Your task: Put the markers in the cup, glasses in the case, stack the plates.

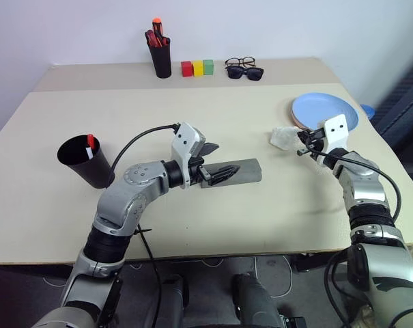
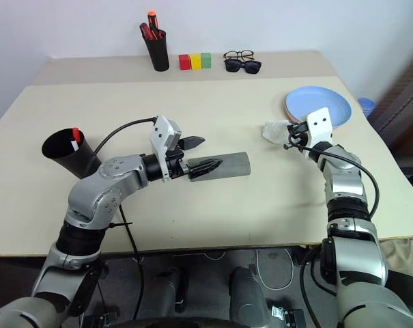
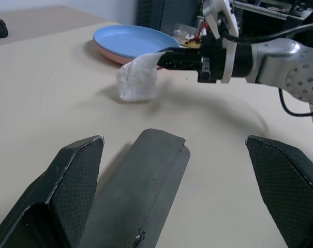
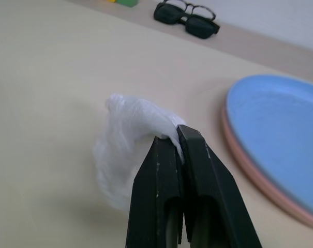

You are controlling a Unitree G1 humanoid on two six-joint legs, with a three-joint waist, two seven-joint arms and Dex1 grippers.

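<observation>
On the table, the cup [image 1: 83, 161] stands left of my left pincer [image 1: 210, 161] over the central case [image 1: 241, 171], plates [image 1: 324, 111] stacked right, glasses [image 1: 240, 62] behind sunglasses [image 1: 246, 72] far back.

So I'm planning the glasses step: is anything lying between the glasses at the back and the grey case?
Nothing visible lies on the table between the glasses and the case. The sunglasses touch their near side, and the open left gripper straddles the case's near end.

Matt grey case [image 1: 237, 171], crinkly white tissue [image 4: 128, 139], smooth beige table [image 1: 192, 116].
</observation>
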